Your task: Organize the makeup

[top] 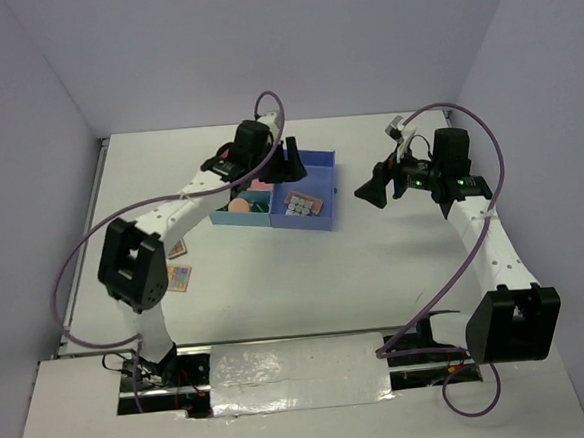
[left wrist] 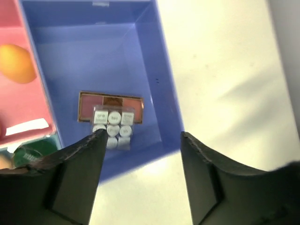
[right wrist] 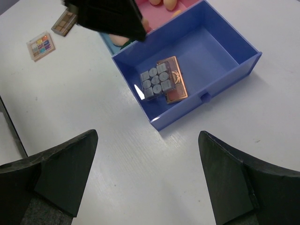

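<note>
Now, left claw [left wrist: 140,139] spread above blue tray [left wrist: 165,89], right claw [right wrist: 147,140] spread; 2 palettes [right wrist: 41,46] outside.

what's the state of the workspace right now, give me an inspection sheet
surface: white table, no spills seen
job's things: two eyeshadow palettes stacked in the blue compartment; two loose palettes out on the table; peach sponge in the pink compartment; green compact, partly hidden
clutter: nothing seen
grippers: left gripper open and empty, above the blue compartment's edge; right gripper open and empty, over bare table
cables: purple cables loop off both arms, clear of the makeup
surroundings: plain walls; silver tape along the near edge
</note>
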Controlling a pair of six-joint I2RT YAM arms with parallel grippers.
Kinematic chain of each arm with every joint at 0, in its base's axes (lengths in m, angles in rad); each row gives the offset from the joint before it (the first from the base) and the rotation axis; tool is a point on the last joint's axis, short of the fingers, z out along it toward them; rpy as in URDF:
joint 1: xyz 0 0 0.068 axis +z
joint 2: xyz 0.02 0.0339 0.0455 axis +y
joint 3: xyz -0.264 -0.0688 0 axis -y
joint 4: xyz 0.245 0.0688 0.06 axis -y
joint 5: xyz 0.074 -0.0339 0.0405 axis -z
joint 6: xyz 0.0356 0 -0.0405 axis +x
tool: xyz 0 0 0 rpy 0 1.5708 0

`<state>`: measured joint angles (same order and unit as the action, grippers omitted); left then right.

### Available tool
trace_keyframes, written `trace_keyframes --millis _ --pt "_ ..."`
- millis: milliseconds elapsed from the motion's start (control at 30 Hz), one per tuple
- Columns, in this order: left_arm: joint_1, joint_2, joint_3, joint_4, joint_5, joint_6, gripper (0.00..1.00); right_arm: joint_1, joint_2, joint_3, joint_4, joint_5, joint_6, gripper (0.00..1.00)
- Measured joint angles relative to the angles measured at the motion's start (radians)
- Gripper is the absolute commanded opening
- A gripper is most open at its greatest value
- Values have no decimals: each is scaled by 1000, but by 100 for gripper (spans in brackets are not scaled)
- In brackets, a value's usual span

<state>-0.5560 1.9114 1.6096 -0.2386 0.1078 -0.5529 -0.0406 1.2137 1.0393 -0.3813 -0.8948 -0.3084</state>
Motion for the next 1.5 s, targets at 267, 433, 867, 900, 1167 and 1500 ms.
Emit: trace_keyframes --millis 267,433,867,900,1167,1500 --pt "14 -357 -279 102 -43 -18 31 -3 1 0 0 0 0 95" --pt "64 -529 -514 101 -87 -46 58 -3 8 0 0 0 0 94" --pt "296 -1014 -899 -103 -281 -225 99 -3 45 2 0 0 5 81" --pt "318 -1031 -919 -127 -293 -244 99 -3 51 3 0 -1 5 81" --pt "460 -1053 -1039 -289 -351 -393 99 -3 82 8 0 0 17 81" --pt "581 -759 -1022 -298 -320 -460 99 -3 82 8 1 1 16 82"
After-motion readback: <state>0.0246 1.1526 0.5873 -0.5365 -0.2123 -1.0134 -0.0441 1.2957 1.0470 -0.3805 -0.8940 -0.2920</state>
